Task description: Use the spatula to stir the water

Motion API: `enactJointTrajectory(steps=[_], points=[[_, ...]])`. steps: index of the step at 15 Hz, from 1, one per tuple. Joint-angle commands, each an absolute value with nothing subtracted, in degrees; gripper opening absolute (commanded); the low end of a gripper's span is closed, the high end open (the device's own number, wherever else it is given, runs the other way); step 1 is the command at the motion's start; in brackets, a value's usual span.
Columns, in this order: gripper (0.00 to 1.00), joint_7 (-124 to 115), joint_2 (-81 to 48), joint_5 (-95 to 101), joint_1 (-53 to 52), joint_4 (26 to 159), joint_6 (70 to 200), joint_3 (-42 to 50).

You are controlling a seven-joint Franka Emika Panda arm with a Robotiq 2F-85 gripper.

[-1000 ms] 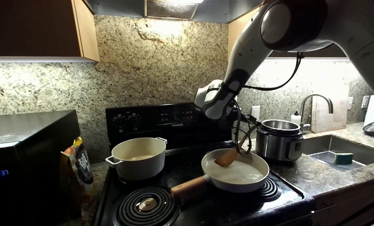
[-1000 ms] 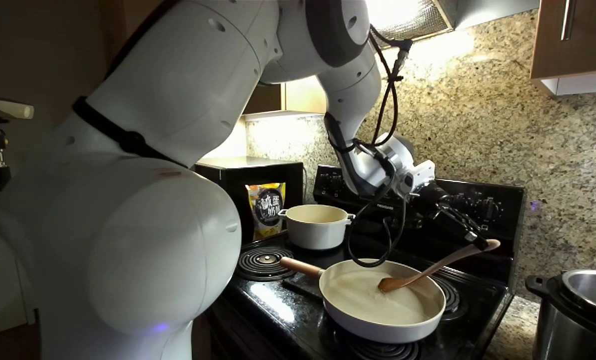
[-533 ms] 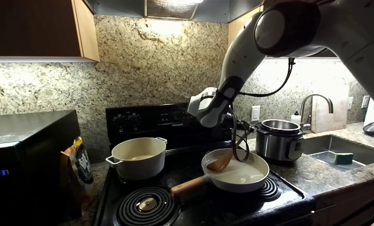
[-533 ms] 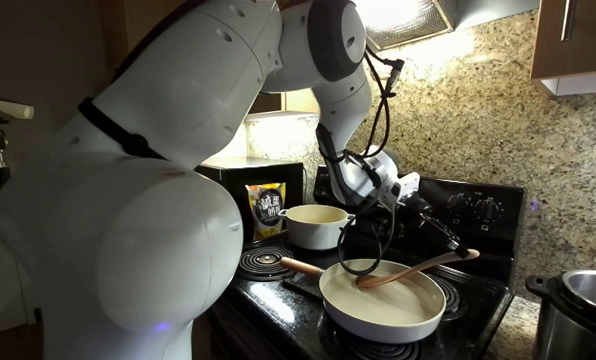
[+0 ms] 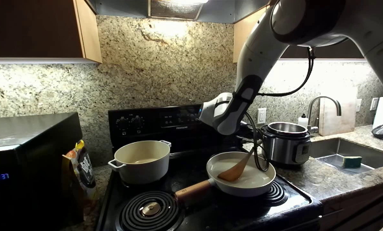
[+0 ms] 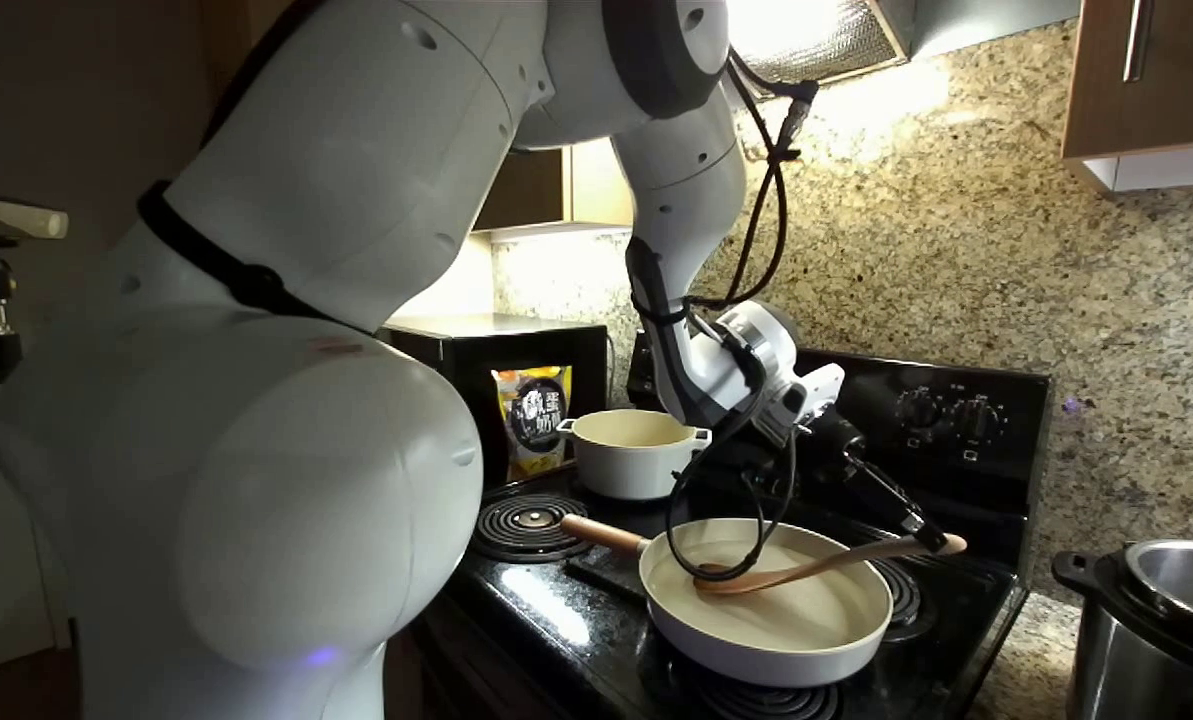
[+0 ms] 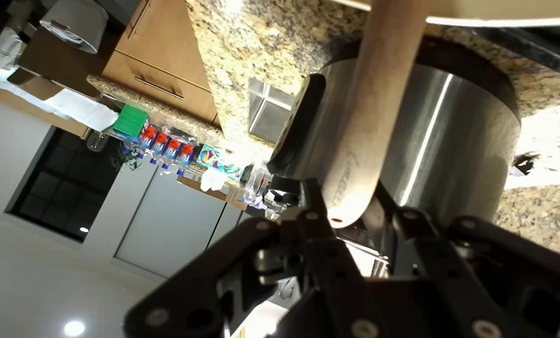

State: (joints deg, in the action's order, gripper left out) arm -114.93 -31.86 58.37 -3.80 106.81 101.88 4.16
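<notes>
The wooden spatula [image 5: 233, 173] leans in the cream frying pan [image 5: 242, 192], its wide blade down in the pale shallow water [image 6: 806, 615] toward the pan-handle side. It also shows in an exterior view [image 6: 836, 562], where a loop of cable crosses near the blade. My gripper [image 6: 931, 538] is shut on the spatula's handle close to its top end, above and beyond the pan's rim. In the wrist view the handle [image 7: 373, 108] stands between the two fingers of the gripper [image 7: 350, 197], with its rounded end between them. The blade is out of the wrist view.
A cream two-handled pot [image 5: 143, 173] stands on the back burner beside the pan. A steel pressure cooker [image 5: 286, 150] stands on the counter close to the gripper's side. The pan's wooden handle [image 5: 194, 190] sticks out over the stove. Arm cables [image 6: 671, 520] hang into the pan area.
The blade has swept through the water toward the pan-handle side in an exterior view. My gripper is lower than one second ago and still holds the spatula.
</notes>
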Motion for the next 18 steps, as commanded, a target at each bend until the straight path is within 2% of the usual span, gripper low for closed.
enactJointTrajectory(steps=[1, 7, 18], points=[[0.11, -113.2, -25.0, 60.4, -1.6, 115.3, 105.2, 4.2], [0.11, -113.7, -21.3, 59.0, 0.3, 115.6, 102.3, 5.2], [0.11, -110.1, -29.2, 57.5, -0.6, 98.6, 94.3, 4.3]])
